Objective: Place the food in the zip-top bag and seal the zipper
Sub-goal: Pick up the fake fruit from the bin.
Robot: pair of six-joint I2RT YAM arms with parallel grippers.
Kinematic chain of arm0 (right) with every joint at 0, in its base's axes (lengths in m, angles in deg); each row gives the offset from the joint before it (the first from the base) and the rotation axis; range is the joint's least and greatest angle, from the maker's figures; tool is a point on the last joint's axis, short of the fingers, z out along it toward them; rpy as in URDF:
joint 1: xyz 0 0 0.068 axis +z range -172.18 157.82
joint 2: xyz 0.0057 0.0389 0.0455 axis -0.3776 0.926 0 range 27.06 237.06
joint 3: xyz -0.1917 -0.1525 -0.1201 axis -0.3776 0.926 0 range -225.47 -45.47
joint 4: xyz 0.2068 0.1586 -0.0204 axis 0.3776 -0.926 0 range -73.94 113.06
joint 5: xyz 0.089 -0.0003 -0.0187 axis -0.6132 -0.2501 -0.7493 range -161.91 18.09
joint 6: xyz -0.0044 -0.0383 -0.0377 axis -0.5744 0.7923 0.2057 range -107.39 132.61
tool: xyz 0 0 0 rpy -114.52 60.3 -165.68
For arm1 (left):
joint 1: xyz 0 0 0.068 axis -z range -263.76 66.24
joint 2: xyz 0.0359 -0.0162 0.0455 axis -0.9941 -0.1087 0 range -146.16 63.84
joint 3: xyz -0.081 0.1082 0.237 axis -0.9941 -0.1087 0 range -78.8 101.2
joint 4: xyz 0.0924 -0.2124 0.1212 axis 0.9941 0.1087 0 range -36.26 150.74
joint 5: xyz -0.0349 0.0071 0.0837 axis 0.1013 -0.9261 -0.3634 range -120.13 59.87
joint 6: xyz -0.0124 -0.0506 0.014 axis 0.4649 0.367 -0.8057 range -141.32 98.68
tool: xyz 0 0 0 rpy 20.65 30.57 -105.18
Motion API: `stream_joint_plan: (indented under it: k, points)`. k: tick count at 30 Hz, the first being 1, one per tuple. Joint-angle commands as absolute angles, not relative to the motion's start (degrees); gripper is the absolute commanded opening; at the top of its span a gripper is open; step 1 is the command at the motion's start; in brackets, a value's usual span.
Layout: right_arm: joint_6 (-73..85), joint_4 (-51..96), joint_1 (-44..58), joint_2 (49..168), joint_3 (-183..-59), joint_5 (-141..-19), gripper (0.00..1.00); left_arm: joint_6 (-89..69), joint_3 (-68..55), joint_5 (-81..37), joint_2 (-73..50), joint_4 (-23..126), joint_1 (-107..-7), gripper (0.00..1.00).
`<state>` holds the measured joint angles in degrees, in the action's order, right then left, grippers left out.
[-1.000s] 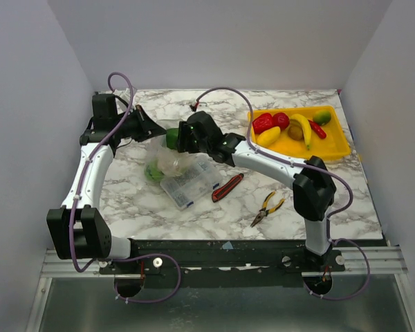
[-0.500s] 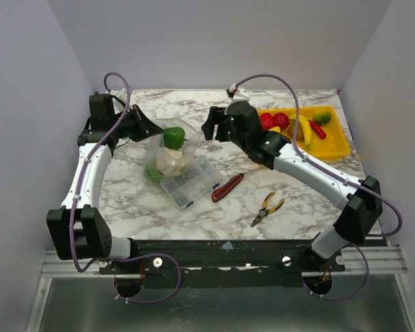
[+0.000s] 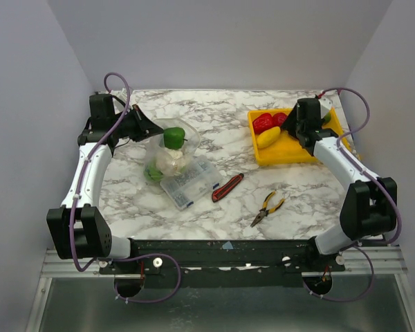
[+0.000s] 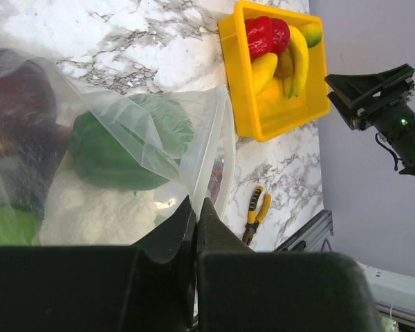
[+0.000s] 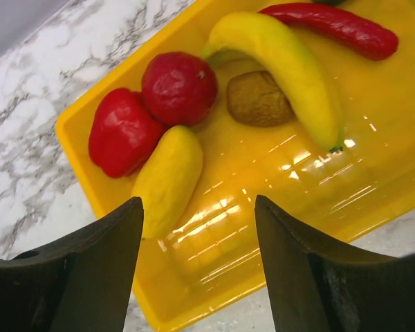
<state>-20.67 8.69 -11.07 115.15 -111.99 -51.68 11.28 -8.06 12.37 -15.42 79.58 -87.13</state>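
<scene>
Top external view, left gripper pinching the bag by its mouth near the desk's left edge, green pepper and cauliflower sitting inside, right gripper hanging wide open over the yellow tray at the far right corner.

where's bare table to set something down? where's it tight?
Free: back-centre table between the zip-top bag and the yellow tray; near-right corner beyond the pliers. Crowded: left side, where bag, compartment box and left end effector bunch; tray's far half holds food, right end effector over it.
</scene>
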Motion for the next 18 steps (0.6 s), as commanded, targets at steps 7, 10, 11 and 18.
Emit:
stream_joint_plan:
  k: [7,10,11,18]
  points:
    - [-23.9,11.4,-17.2,123.2,-113.5,-51.2,0.70,11.5,-7.5,13.4,-15.8,78.4,-87.5,0.00]
    - [-23.2,11.6,-17.4,125.7,-114.5,-50.2,0.69,11.5,-7.5,13.5,-15.9,78.4,-87.5,0.00]
    - [-22.9,11.7,-17.4,126.6,-114.8,-50.2,0.69,11.5,-7.5,13.5,-15.8,78.4,-87.5,0.00]
    - [-21.8,11.9,-17.8,132.7,-118.7,-49.2,0.68,11.6,-7.5,13.7,-16.1,78.4,-87.5,0.00]
